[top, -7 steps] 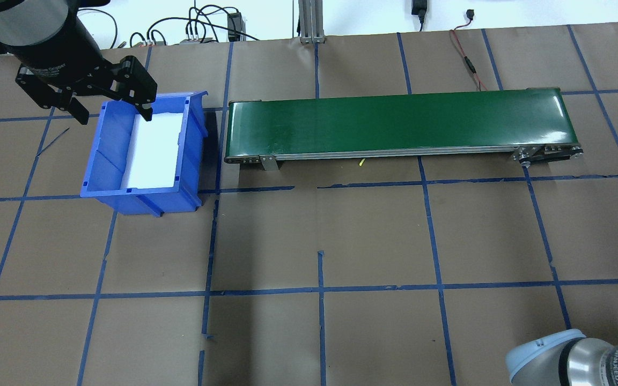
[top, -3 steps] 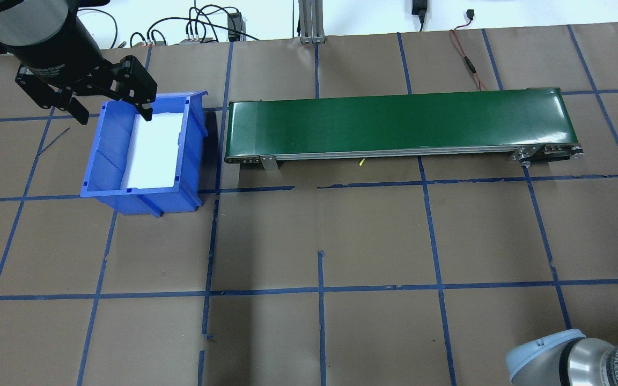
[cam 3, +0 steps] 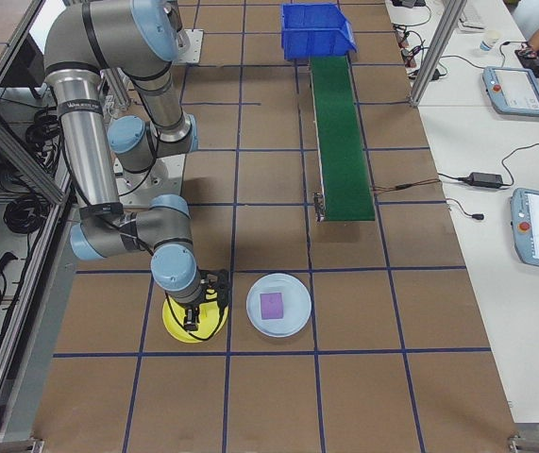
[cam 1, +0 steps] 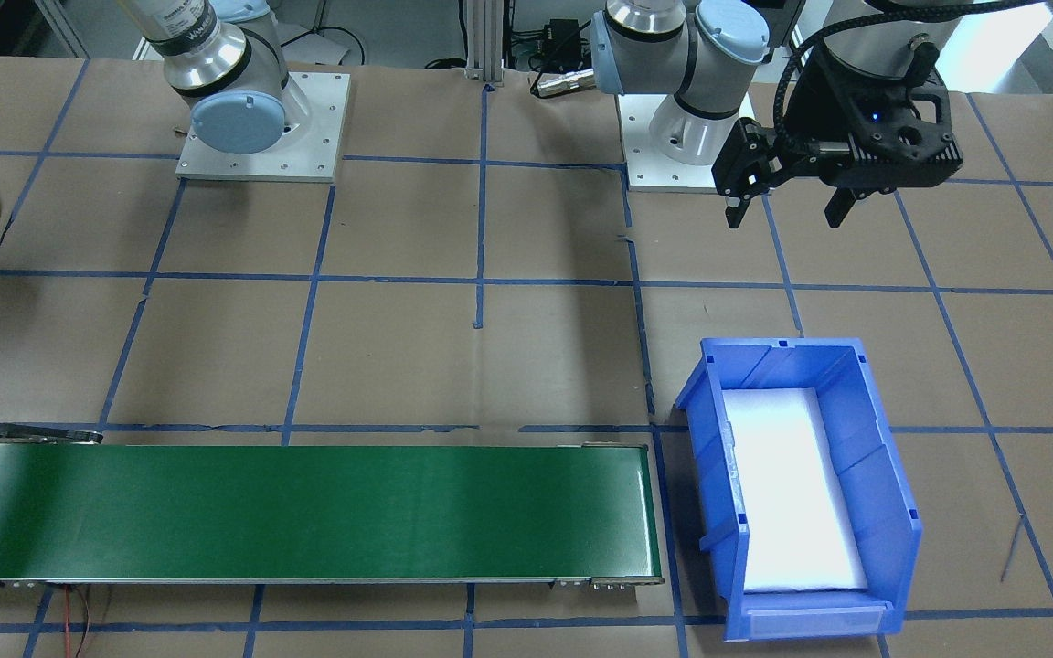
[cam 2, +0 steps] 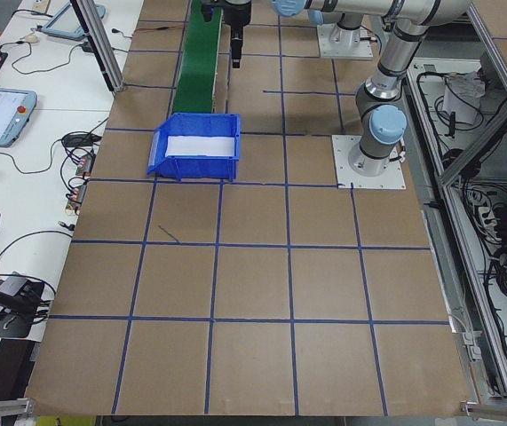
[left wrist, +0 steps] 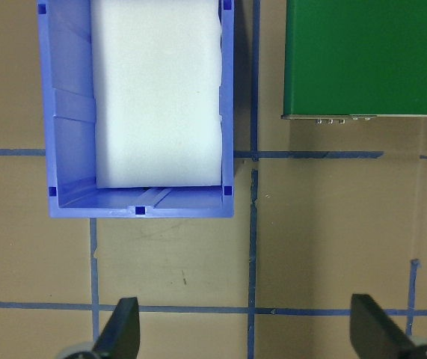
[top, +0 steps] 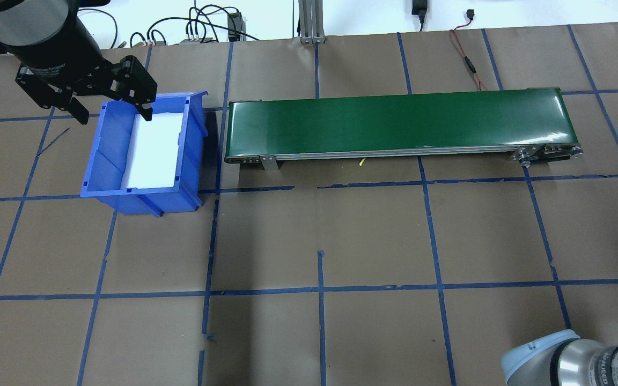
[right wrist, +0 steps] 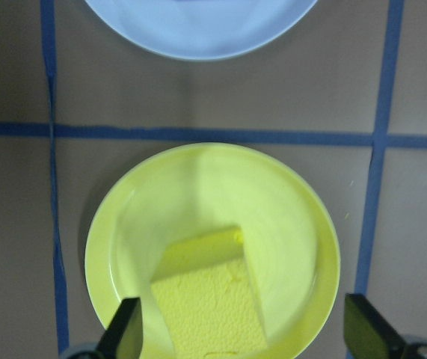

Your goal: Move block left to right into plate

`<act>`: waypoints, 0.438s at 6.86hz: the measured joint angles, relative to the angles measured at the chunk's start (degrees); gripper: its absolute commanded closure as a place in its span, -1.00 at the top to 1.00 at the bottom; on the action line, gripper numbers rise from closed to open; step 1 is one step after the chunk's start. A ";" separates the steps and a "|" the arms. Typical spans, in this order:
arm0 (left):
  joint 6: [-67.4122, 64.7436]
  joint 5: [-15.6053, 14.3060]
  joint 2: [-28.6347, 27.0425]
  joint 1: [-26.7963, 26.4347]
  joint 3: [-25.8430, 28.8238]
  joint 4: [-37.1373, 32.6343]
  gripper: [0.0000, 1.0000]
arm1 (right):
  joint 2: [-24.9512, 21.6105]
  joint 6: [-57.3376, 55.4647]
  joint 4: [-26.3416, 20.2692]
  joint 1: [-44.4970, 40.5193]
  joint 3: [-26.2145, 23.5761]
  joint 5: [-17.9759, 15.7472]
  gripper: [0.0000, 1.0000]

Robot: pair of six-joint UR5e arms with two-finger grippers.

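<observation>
The yellow plate [right wrist: 273,202] lies right under my right gripper [right wrist: 247,336], which is open with its fingers spread wide to either side. A yellow block [right wrist: 209,299] rests flat in that plate, free of both fingers. In the exterior right view the right gripper [cam 3: 193,319] hangs low over the plate [cam 3: 169,321]. My left gripper [top: 113,117] is open and empty, hovering by the far end of the blue bin [top: 108,153]. The left wrist view shows the bin [left wrist: 67,134] and its white pad, with no block in it.
A pale plate [cam 3: 293,316] holding a purple block [cam 3: 271,304] sits beside the yellow plate. A long green conveyor [top: 395,126] runs from the bin toward the right side. Cables lie along the table's far edge.
The right arm's elbow at the bottom right of the overhead view has shifted slightly left. The left arm and gripper have stayed where they were.
</observation>
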State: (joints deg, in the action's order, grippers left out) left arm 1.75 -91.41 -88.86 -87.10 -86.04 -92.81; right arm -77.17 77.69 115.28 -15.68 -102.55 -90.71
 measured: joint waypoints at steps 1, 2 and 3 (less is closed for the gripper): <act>0.00 0.00 0.00 0.00 0.00 0.00 1.00 | -2.44 -4.07 -3.99 -4.26 3.48 0.07 0.91; 0.00 0.00 0.00 0.00 0.00 0.00 1.00 | -4.81 -11.15 -10.43 -9.19 7.64 0.16 0.91; 0.00 0.00 0.00 0.00 0.00 0.00 1.00 | -6.50 -18.62 -15.98 -14.72 11.35 0.13 0.92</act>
State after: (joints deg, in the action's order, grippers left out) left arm 1.76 -91.41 -88.86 -87.10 -86.04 -92.81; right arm -83.66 59.08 99.30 -30.40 -91.20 -90.57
